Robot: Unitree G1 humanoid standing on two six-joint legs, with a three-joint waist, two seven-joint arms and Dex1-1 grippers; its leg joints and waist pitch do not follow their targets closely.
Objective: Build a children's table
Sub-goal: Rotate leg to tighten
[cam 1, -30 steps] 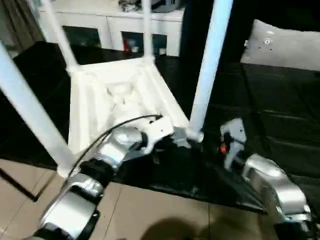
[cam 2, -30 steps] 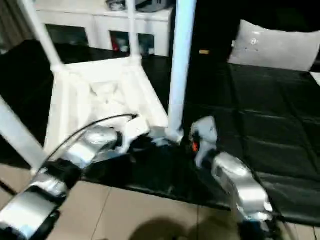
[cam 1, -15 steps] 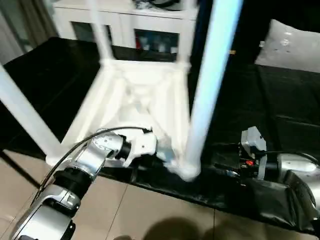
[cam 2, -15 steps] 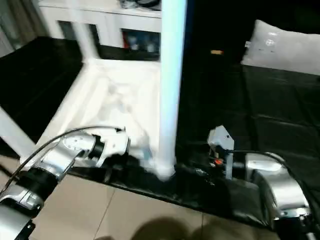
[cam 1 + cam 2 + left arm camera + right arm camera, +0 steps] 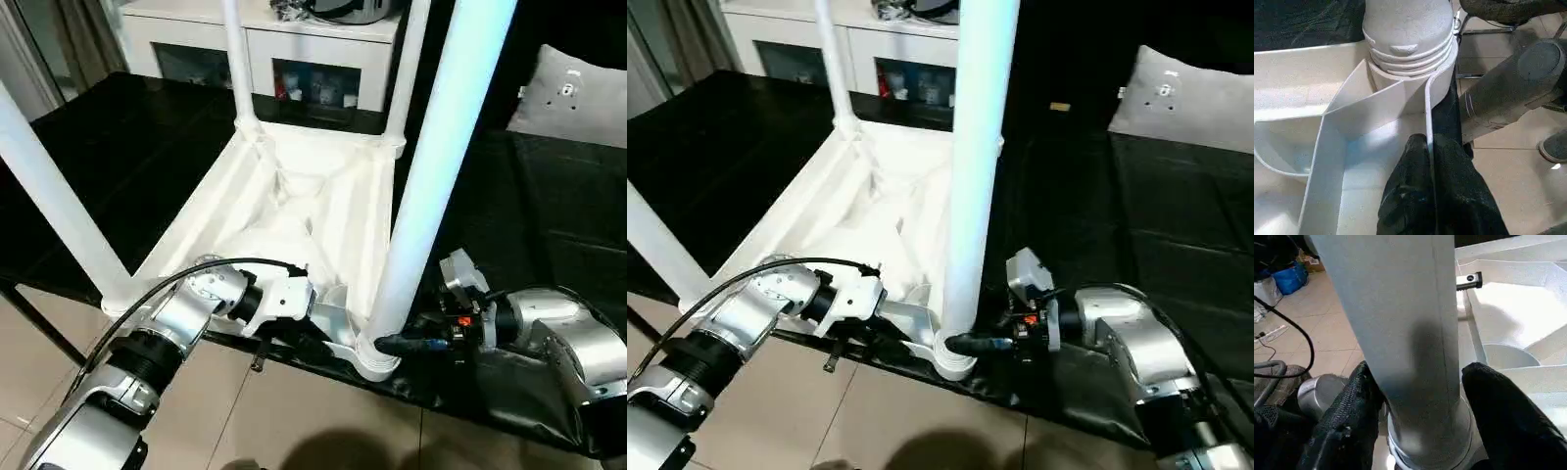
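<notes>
We read no brand or writing anywhere. The all-white plastic square table top [image 5: 294,211] lies upside down, ribbed underside up, on a black padded surface [image 5: 549,225], four white tapered tubular legs standing in its corner sockets. Our right hand [image 5: 1415,431] has its black fingers [image 5: 1498,411] spread either side of the near right leg [image 5: 431,186], just above the socket; whether they touch it we cannot tell. Our left hand [image 5: 1431,196] pinches the top's thin side wall beside that socket. Behind stand a white cabinet with glass doors [image 5: 294,59] and a grey pillow [image 5: 578,93]. The left wrist view adds beige tiled floor [image 5: 1518,181].
</notes>
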